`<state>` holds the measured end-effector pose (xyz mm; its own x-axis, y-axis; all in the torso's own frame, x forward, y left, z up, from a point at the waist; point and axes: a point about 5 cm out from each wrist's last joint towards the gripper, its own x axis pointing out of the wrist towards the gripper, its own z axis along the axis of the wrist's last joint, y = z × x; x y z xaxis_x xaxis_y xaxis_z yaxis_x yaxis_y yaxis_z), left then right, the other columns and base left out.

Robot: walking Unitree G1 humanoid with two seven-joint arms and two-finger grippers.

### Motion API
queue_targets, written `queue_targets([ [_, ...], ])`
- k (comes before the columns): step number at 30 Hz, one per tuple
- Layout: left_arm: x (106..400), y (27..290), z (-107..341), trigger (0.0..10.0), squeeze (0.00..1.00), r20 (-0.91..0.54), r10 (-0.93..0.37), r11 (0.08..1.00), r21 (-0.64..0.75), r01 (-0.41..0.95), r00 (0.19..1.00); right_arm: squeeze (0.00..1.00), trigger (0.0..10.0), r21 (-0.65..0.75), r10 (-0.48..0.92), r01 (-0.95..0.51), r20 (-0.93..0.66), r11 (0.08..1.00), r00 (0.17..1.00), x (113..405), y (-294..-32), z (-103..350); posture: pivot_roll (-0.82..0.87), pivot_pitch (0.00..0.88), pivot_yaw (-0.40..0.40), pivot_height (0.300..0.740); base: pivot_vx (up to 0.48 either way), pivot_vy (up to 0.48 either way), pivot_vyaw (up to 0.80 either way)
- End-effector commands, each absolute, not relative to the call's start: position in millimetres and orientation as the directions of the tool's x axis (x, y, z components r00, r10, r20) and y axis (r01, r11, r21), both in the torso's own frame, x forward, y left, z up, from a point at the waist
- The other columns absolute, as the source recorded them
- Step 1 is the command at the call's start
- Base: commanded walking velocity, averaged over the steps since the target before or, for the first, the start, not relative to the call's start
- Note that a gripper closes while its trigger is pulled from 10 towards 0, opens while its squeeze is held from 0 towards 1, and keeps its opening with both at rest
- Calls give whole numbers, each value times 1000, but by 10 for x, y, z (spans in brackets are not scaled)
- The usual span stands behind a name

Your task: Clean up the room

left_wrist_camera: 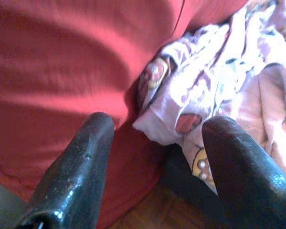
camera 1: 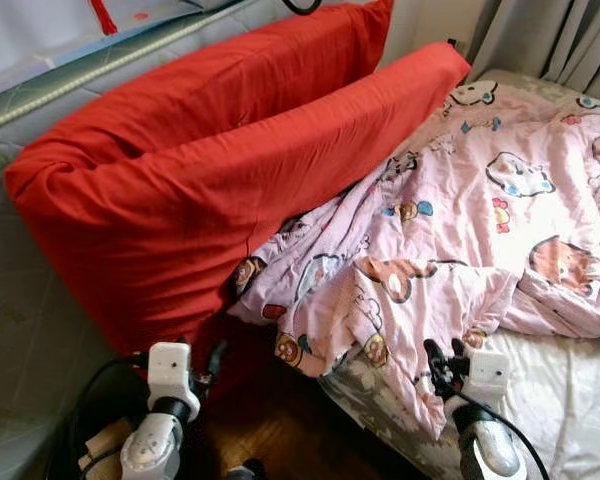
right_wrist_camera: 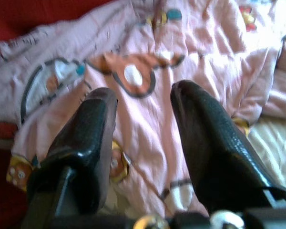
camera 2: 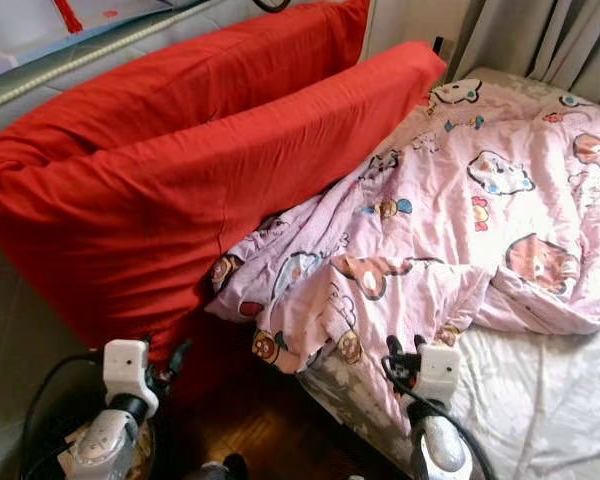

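**Rumpled quilt and red folded mattress on the bed**

One big red folded mattress stands propped along the bed's [camera 1: 570, 400] head edge. The pink cartoon quilt [camera 1: 460, 220] lies crumpled, spilling over the near edge. The left pincer [left_wrist_camera: 155, 157] is released facing the mattress; the right pincer [right_wrist_camera: 143, 124] is released over the quilt.

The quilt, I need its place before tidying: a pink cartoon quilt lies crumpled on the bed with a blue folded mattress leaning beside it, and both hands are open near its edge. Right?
Not quite: the folded mattress is red, not blue, as the left eye view shows. The rest holds: the pink cartoon quilt lies crumpled on the bed, and the left hand and right hand are both open near its edge.
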<state>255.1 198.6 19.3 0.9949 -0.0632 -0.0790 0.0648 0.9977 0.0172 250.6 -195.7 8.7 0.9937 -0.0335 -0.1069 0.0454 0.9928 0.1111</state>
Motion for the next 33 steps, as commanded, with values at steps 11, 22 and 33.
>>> queue_targets([
  [11,2603,1931,319,10000,0,-55,-94,995,20,95,994,0,10000,17,-79,82,-127,996,989,2524,-2071,157,1,171,16,735,0,0,0],
  [22,2621,1868,382,10000,0,-54,-112,994,13,113,992,0,10000,71,-171,177,-84,982,982,2564,-2129,254,5,184,25,688,0,0,0],
  [33,2647,1889,438,10000,0,-51,-111,993,24,113,992,0,10000,49,-165,172,-116,984,979,2607,-2126,245,19,200,25,688,0,0,0],
])
